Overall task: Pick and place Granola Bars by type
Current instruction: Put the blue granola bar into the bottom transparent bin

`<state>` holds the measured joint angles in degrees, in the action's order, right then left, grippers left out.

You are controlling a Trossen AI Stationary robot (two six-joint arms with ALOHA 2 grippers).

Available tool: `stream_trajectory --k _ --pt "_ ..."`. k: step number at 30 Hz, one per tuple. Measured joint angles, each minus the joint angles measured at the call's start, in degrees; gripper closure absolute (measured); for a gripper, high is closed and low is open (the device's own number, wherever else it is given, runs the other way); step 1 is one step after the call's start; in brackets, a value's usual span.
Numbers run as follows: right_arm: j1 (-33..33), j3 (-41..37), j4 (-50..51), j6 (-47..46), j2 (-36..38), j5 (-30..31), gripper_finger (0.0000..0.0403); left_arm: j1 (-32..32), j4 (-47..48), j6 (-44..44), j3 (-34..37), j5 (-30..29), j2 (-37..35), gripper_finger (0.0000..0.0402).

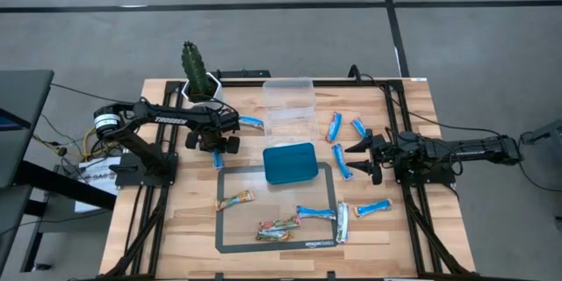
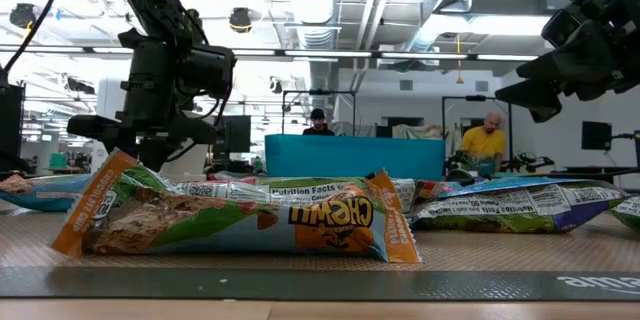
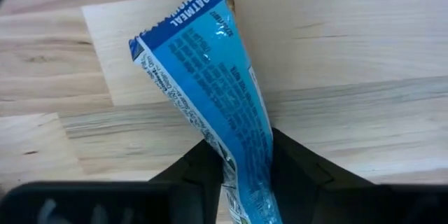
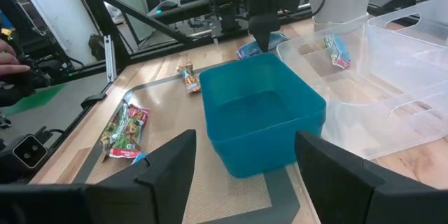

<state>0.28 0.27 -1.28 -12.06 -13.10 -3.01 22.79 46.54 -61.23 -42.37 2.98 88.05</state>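
Your left gripper (image 3: 238, 175) sits over the left side of the light wooden desk (image 1: 395, 237), just left of the teal rectangular tray (image 1: 291, 162), and its jaws are closed tight on a bright blue-and-white wrapped granola bar (image 3: 210, 91), which sticks out forward over the wood. Your right gripper (image 1: 362, 158) hangs at the desk's right side with jaws part open and nothing between them, facing the tray. More blue-and-white bars (image 1: 335, 126) lie around the right gripper and on the grey-edged mat (image 1: 221, 228). A tan bar (image 1: 235, 198) and multicoloured bars (image 1: 274, 228) also rest on that mat. A clear plastic bin (image 1: 290, 105) stands behind the tray.
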Motion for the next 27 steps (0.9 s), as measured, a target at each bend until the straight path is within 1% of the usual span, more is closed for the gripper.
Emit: stream_trajectory --k 7,11,13,18,22,27 --pt "0.0 0.0 0.0 0.0 0.0 0.0 0.0168 -0.4 -0.9 0.9 0.1 -1.4 -0.5 0.0313" --pt "0.0 0.0 0.0 0.0 0.0 0.0 0.0168 -1.2 -1.0 0.7 0.4 -6.2 -2.6 0.0313" --pt "0.0 0.0 0.0 0.0 0.0 0.0 0.0168 -1.8 -1.3 0.7 0.3 -7.0 -4.6 0.0313" --pt "0.0 0.0 0.0 0.0 0.0 0.0 0.0168 -3.7 -2.2 0.7 0.3 -8.0 -11.2 0.0313" --pt "0.0 0.0 0.0 0.0 0.0 0.0 0.0168 -5.7 -5.0 1.8 0.2 -9.1 -18.3 0.0313" --pt "0.0 0.0 0.0 0.0 0.0 0.0 0.0168 -8.8 -10.7 5.7 0.2 -15.1 -27.9 0.0313"
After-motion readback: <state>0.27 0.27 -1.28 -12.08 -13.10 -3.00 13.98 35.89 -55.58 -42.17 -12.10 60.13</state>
